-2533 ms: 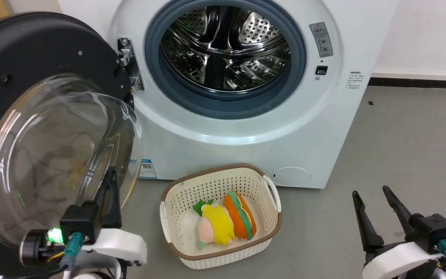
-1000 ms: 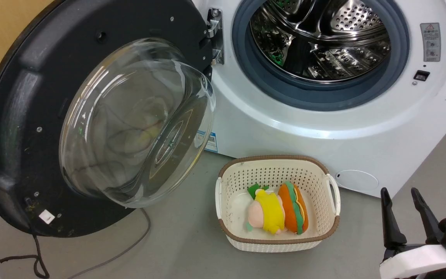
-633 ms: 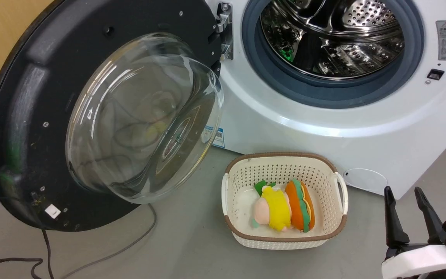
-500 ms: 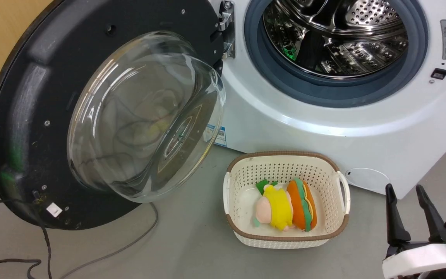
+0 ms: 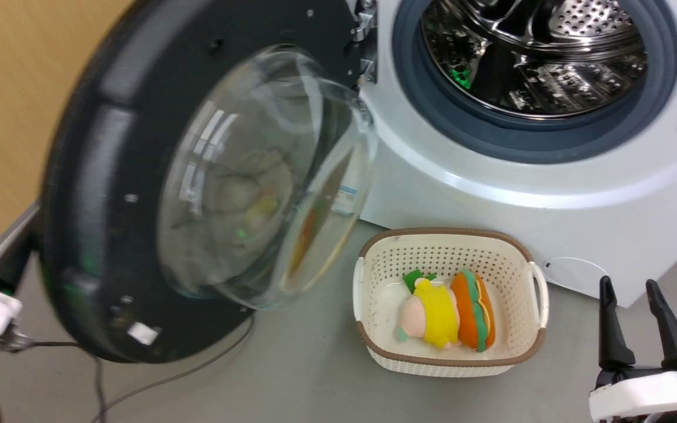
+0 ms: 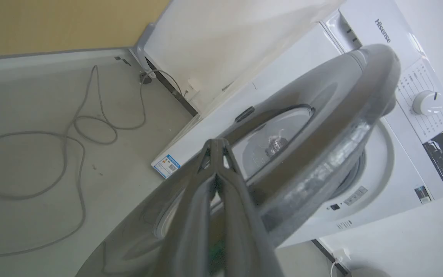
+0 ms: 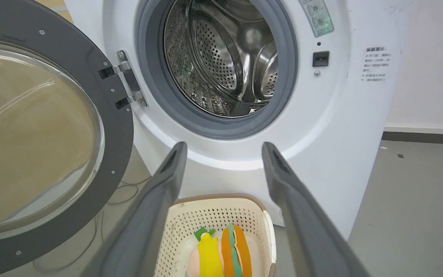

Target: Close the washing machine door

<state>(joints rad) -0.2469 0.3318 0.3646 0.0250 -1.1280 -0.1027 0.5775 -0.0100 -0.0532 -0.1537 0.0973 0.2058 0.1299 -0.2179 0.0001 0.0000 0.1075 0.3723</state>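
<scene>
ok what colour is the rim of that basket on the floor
Brown, around a cream perforated basket; the head view shows it best.

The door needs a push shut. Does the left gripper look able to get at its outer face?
Probably yes: the left gripper, fingers together, lies right beside the door, with nothing between them.

- Door (image 5: 91,176) stands open left of the washer (image 5: 491,223), hinged beside the drum (image 5: 538,59).
- Basket (image 5: 450,258) sits on the floor (image 5: 291,382) before the washer, right of the door, two toys (image 5: 447,317) side by side in it.
- Cable (image 5: 185,373) trails on the floor below the door.
</scene>
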